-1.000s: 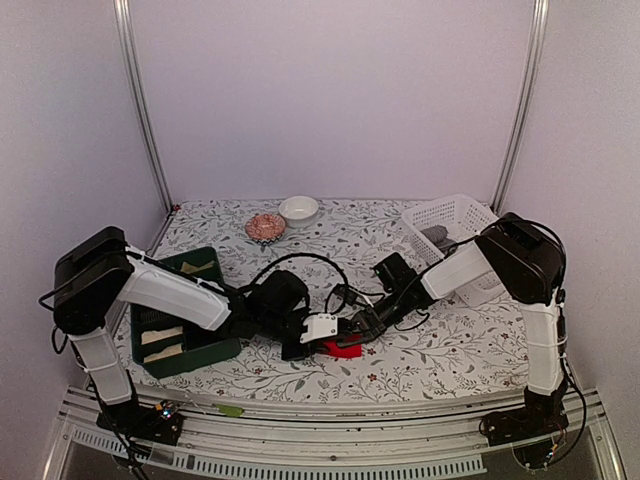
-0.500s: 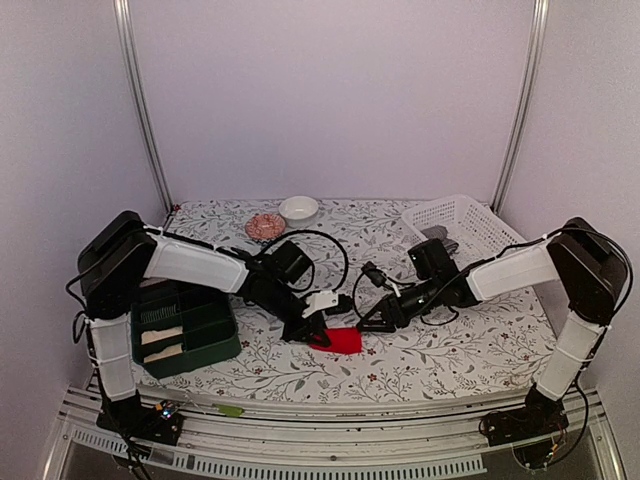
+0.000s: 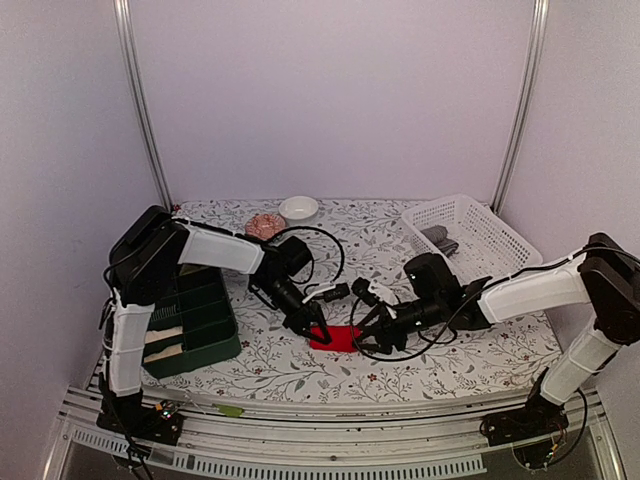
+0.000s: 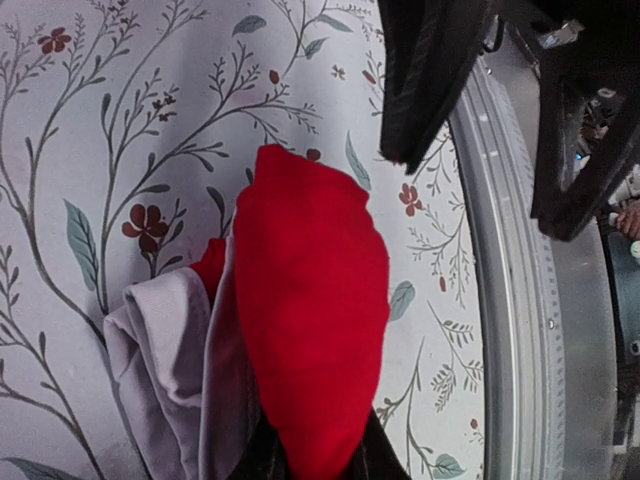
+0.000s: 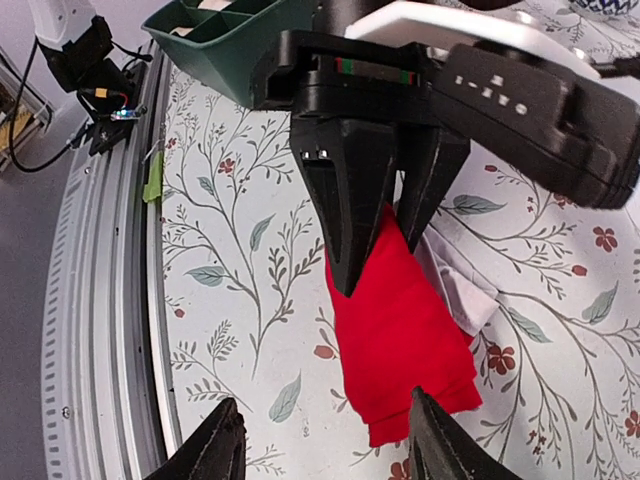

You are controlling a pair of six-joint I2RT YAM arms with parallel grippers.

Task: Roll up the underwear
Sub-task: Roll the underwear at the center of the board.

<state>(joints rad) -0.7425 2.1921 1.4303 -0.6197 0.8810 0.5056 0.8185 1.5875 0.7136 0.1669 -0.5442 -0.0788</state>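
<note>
Since half a second ago the right arm has been stretched flatter over the table. The left arm's elbow has been lifted and carried rightward, and the red underwear (image 3: 336,338) is barely shifted.

At the near edge a metal rail (image 3: 300,425) is seen, and behind it the flowered table cover (image 3: 460,350). The red underwear is laid on this cover, near its front and about midway across, between the two grippers. Its long axis is set left to right in the top view. One end is pinched between the fingers of the left gripper (image 3: 318,328), and the other is pointed at the right gripper (image 5: 325,425). A pale lilac fold (image 4: 160,370) is shown along one side of the red.

The right gripper's fingers are held spread at that free end. One finger (image 5: 432,430) is seen over the cloth's corner and the other is kept apart from it. Whether the cloth is touched cannot be told.

Further left a green bin (image 3: 200,355) is stood, with cream rolls (image 3: 160,337) inside. Toward the back right a white basket (image 3: 485,240) is placed, with grey pieces (image 3: 437,238) in it. Farthest back, a white bowl (image 3: 298,208) and a pinkish dish (image 3: 265,226) are set side by side.
</note>
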